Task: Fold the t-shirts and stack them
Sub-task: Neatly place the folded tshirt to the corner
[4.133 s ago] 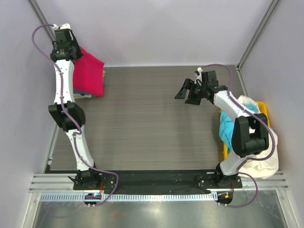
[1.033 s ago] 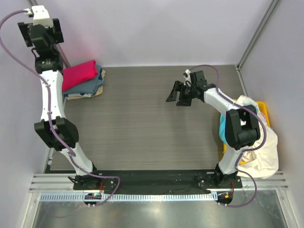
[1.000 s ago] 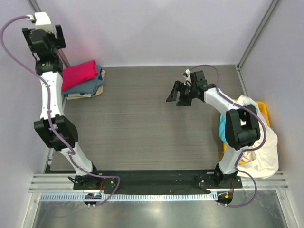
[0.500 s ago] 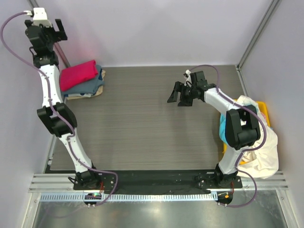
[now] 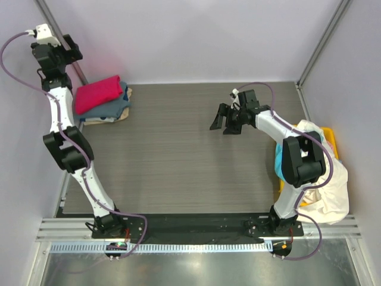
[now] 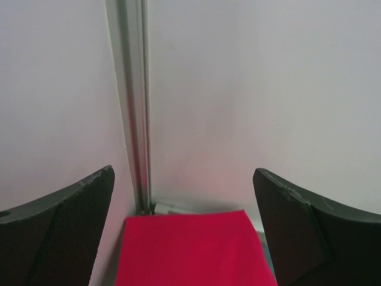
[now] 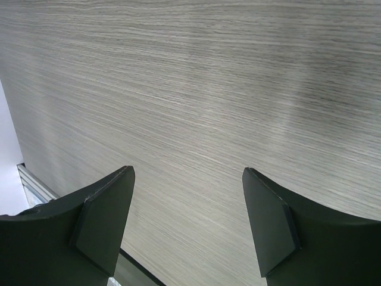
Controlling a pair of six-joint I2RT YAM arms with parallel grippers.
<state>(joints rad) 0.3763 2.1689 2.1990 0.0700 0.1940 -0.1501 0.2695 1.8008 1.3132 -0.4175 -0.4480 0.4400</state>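
Three folded t-shirts lie stacked at the table's far left: a red-pink one (image 5: 98,92) on top, a blue-grey one (image 5: 116,106) under it and a tan one (image 5: 106,119) at the bottom. My left gripper (image 5: 71,49) hangs open high above the stack by the back corner post. In the left wrist view the red-pink t-shirt (image 6: 190,250) lies below the empty left gripper (image 6: 183,173). My right gripper (image 5: 223,121) hovers open over bare table, nothing in it (image 7: 187,171). A cyan t-shirt (image 5: 281,161) and a cream-white one (image 5: 330,190) lie heaped at the right.
A yellow bin (image 5: 331,138) stands at the right edge under the heaped cloth. A metal corner post (image 6: 134,101) and white walls stand close around the left gripper. Grey wood-grain tabletop (image 5: 178,155) spreads between the arms.
Four seconds ago the left gripper held the red-pink t-shirt hanging; now it lies folded on the stack. The left gripper has risen and drifted near the corner. The right arm barely moved.
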